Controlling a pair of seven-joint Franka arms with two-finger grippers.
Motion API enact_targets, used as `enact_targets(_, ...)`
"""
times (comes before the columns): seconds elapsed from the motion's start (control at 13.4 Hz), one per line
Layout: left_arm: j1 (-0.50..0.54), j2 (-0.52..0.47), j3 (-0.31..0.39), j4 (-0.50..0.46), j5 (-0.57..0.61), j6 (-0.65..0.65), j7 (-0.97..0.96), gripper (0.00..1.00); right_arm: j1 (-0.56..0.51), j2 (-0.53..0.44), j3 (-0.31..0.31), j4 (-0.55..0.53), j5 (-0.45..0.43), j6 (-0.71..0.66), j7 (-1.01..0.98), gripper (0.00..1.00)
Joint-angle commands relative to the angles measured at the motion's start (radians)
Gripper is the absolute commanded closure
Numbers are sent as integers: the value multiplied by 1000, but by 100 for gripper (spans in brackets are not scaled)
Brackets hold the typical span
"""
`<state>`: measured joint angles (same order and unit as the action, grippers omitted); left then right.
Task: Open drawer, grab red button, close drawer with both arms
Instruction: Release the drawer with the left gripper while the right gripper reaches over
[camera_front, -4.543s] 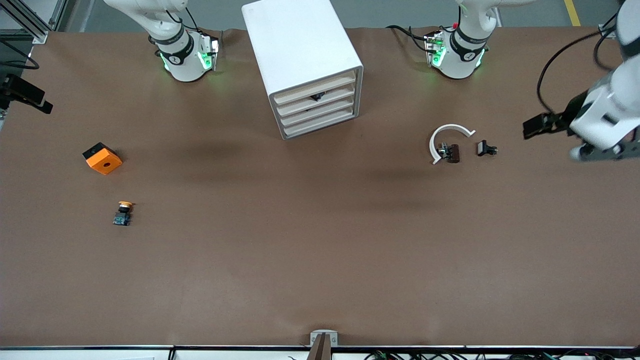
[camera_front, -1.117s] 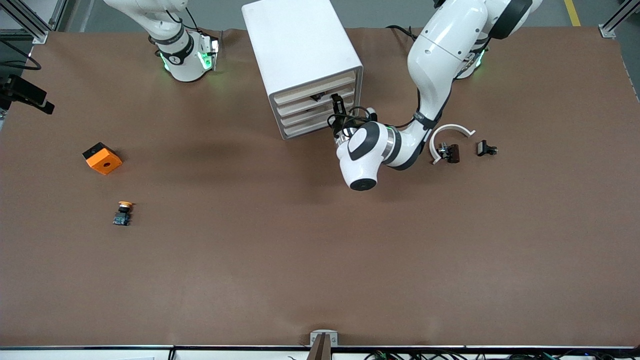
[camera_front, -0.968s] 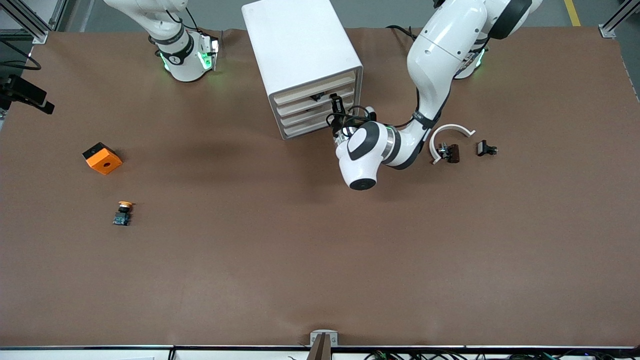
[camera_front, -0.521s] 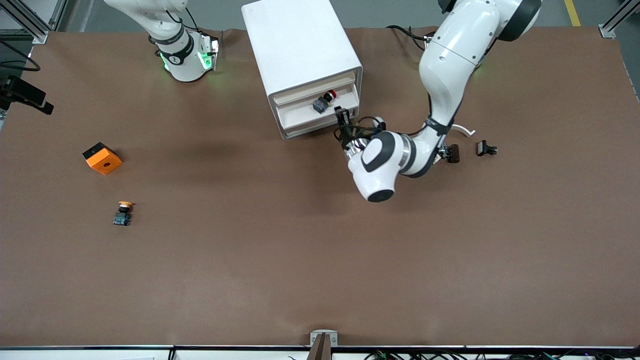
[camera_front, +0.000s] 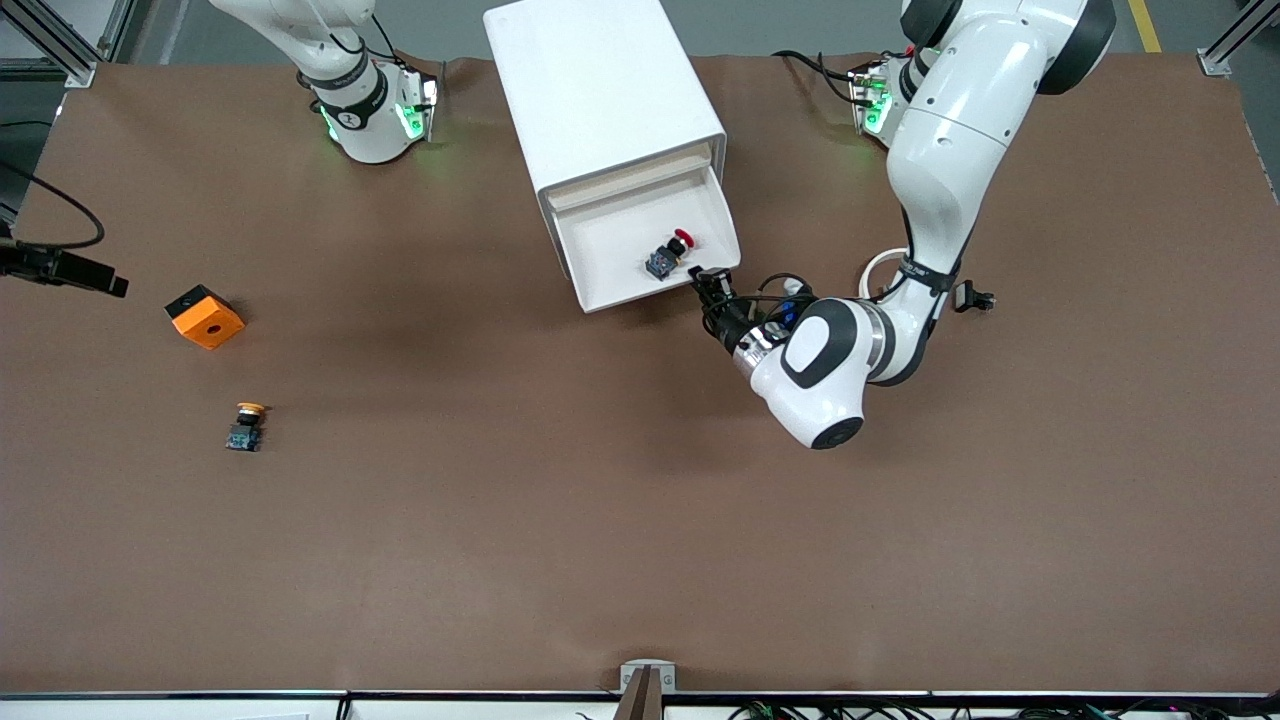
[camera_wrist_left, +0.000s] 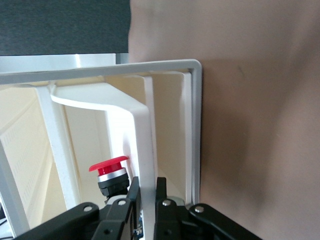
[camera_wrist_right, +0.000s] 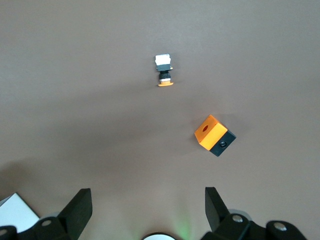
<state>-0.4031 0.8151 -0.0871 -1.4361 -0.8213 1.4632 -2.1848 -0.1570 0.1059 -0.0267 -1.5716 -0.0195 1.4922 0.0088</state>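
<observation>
The white cabinet (camera_front: 598, 95) stands between the arm bases. Its second drawer from the top (camera_front: 612, 250) is pulled out toward the front camera. The red-capped button (camera_front: 671, 252) lies in the drawer, near the corner toward the left arm's end. My left gripper (camera_front: 708, 281) is shut on the drawer's front wall at that corner. In the left wrist view the left gripper (camera_wrist_left: 147, 196) pinches the wall (camera_wrist_left: 143, 145), with the button (camera_wrist_left: 110, 172) just inside it. My right gripper (camera_wrist_right: 148, 205) is open and empty, high over the right arm's end of the table.
An orange cube with a hole (camera_front: 204, 316) and a yellow-capped button (camera_front: 245, 428) lie toward the right arm's end; both show in the right wrist view (camera_wrist_right: 214, 135) (camera_wrist_right: 164, 75). A white arc (camera_front: 880, 266) and a small black part (camera_front: 972, 297) lie by the left arm.
My left gripper has pulled the drawer farther out toward the front camera, so the button now shows fully. My right gripper at the front view's edge has shifted.
</observation>
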Motion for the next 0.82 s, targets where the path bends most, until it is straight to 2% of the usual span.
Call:
enact_targets(0.0,26,26,1,46,4,35,51,14,11,-3,13,32,-24,-18,25,0)
enact_targets(0.07,27,22,16,55,5,35,51,0,14,-3,16,30,-11,-17,54,0)
enact_targets(0.3,35,13,64,108,10,32,53,0,82,-8,17,28,36,-20,218,0)
enact_targets(0.45,36,12,92,167,54,32,54,0,158,-23,17,28,93,-47,369,0)
enact_targets(0.6,30,9,107,216,173,35,100,0,265,-32,17,28,125,-50,561,0)
enact_targets(0.74,35,-14,110,237,263,67,253,0,391,-32,17,30,147,-27,722,0)
